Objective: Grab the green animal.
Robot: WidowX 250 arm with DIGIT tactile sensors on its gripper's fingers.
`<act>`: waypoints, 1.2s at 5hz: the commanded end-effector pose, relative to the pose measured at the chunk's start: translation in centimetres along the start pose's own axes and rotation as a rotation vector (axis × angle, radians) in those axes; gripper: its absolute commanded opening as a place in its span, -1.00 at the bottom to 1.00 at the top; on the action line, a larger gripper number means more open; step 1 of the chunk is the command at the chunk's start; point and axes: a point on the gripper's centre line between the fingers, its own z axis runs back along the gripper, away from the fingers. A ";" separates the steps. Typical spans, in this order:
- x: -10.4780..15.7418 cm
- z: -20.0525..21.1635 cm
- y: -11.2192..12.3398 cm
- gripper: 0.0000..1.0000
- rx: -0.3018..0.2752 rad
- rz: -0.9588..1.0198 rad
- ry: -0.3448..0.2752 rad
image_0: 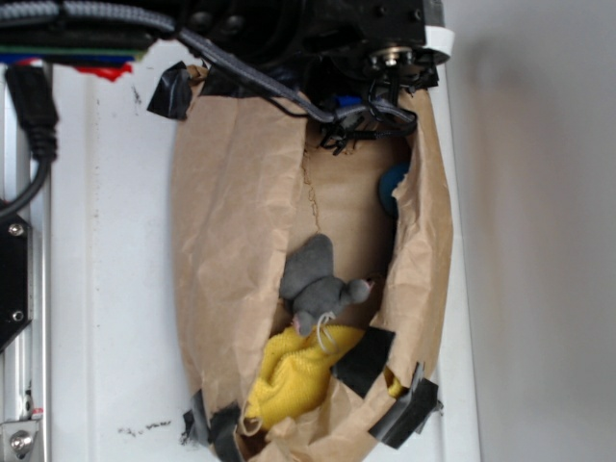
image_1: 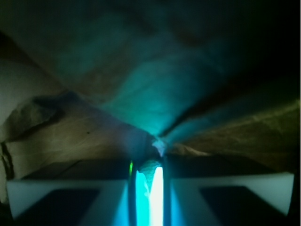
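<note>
So the white desk (image_0: 106, 289) is taking up most of the exterior view, and lying across it is a big crumpled brown paper bag (image_0: 231, 241), torn open along the middle and held down with bits of black tape (image_0: 173, 91) at the corners. The robot arm (image_0: 318, 34) is hanging over the top end of the bag, cables trailing down into the opening.

Inside the opening, a yellow cloth (image_0: 294, 380) is bunched up at the lower end, and a grey plush mouse (image_0: 316, 284) is sitting just above it, touching it. A bit of something blue (image_0: 390, 183) is peeking out from behind the right flap, can't tell what it is.

The green animal? I'm not seeing it anywhere in the exterior view, and the wrist view is just showing dark creased paper with a teal glow over it. No fuzzy lime thing in sight. So as far as I can judge, the task isn't really getting anywhere yet: nothing grabbed, the target not even located. My guess is it's hiding under a flap or under the arm.

The gripper (image_1: 149, 186) is looking nearly closed in the wrist view, only a thin bright slit showing between the fingers, and I can't tell if anything's pinched in there.

Room-wise it's tight. The bag walls are crowding in on both sides, the torn edges are flopping inward, and the mouse and cloth are filling the low end.
</note>
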 end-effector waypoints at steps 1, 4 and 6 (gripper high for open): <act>-1.1 5.1 -0.8 -1.00 -0.069 -0.009 -0.102; -3.0 10.6 -3.5 -1.00 -0.197 -0.120 -0.239; -3.2 13.5 -6.2 -1.00 -0.266 -0.161 -0.246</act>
